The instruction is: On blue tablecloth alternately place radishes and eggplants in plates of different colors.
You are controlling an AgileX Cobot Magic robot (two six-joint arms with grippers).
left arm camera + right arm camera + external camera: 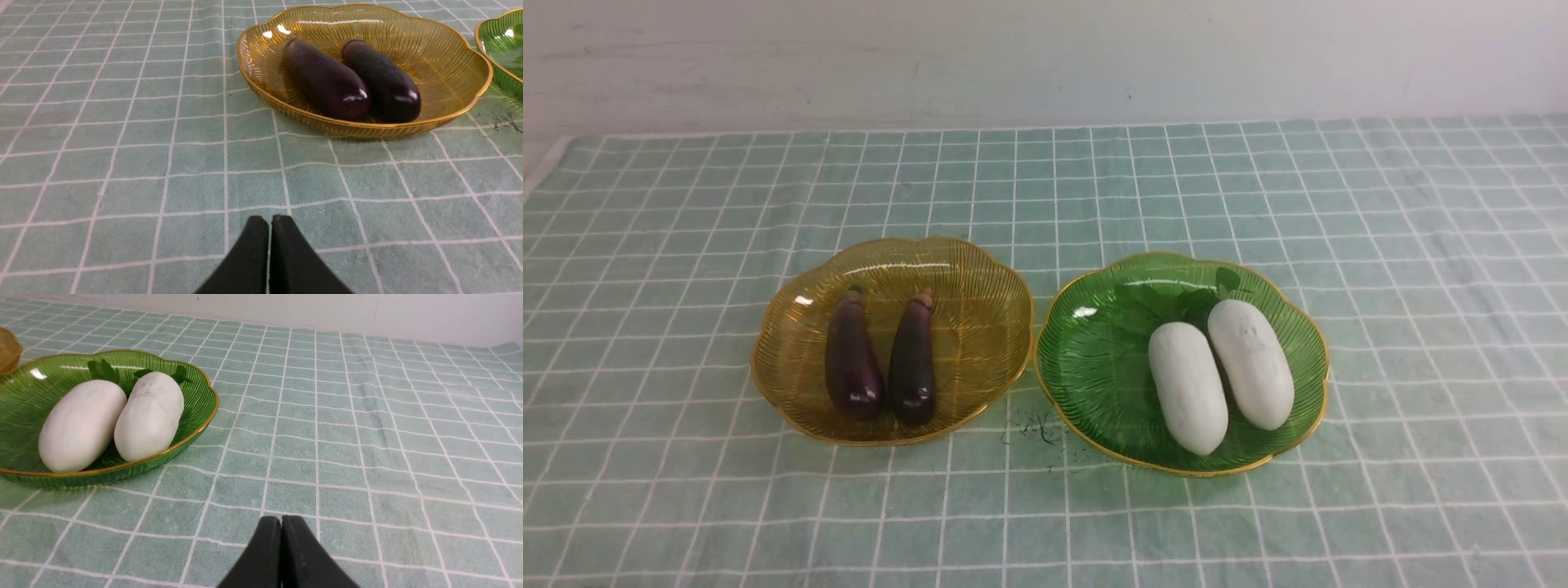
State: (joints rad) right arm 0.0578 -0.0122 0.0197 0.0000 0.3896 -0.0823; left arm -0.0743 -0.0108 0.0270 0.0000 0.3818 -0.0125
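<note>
Two dark purple eggplants (pixel 853 369) (pixel 912 365) lie side by side in the amber-yellow plate (pixel 980 278) at centre left of the blue tablecloth (pixel 1045 188). Two white radishes (pixel 1187 387) (pixel 1250 363) lie side by side in the green plate (pixel 1086 359) at centre right. In the left wrist view the eggplants (pixel 325 79) (pixel 382 79) sit in the yellow plate (pixel 449 53); my left gripper (pixel 269 218) is shut and empty, low over bare cloth short of it. In the right wrist view the radishes (pixel 81 424) (pixel 149 414) sit in the green plate (pixel 24 396); my right gripper (pixel 281 518) is shut and empty over bare cloth beside it.
A pale wall (pixel 1045 57) runs behind the table's far edge. A small dark scribble mark (pixel 1037 429) is on the cloth between the two plates. Neither arm shows in the front view.
</note>
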